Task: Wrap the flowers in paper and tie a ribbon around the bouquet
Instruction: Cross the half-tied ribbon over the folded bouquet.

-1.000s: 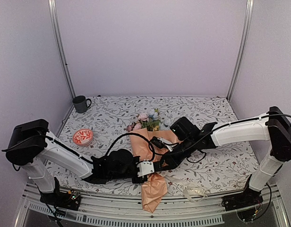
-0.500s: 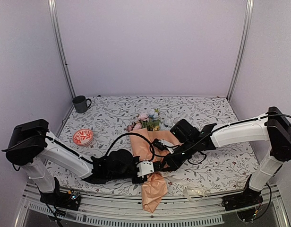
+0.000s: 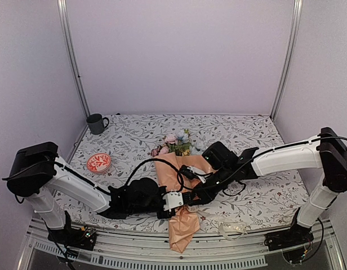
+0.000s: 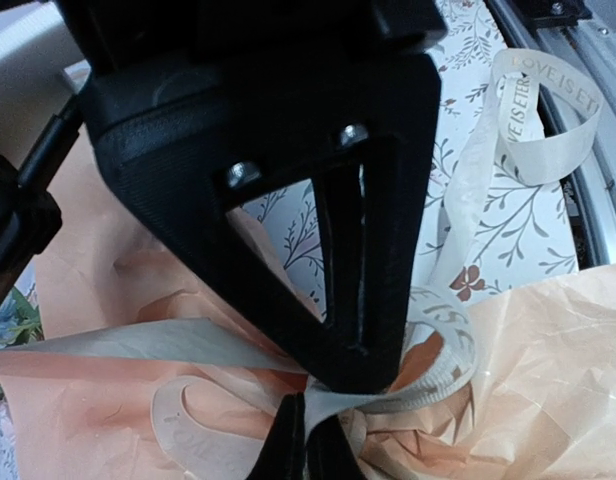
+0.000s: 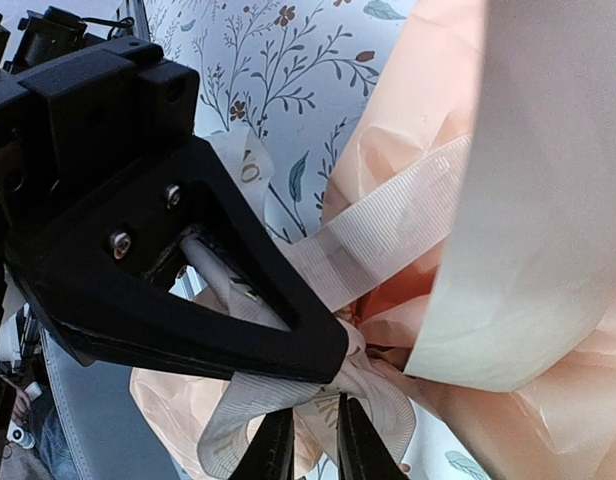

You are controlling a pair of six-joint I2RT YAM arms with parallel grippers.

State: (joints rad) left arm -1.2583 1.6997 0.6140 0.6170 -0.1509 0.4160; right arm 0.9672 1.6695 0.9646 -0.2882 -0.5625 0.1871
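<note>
Grey mug (image 3: 96, 123): stood upright at the far left corner of the tablecloth (image 3: 263, 197); contents cannot be told.
Red-and-white dish (image 3: 98, 162): laid near the left edge, a red pattern shown inside.
Left arm (image 3: 78, 188): stretched low towards the middle; left gripper (image 4: 304, 445) closed tight, the ribbon (image 4: 533, 110) pinched at the knot.
Bouquet (image 3: 168, 169): laid at the centre, flowers (image 3: 176, 143) pointed away, peach paper (image 3: 182, 228) crumpled around the stems, its tail hung over the near edge.
Right arm (image 3: 286, 157): reached in low from the right; right gripper (image 5: 313, 445) nearly closed, a ribbon fold between its parted tips, not yet gripped.
</note>
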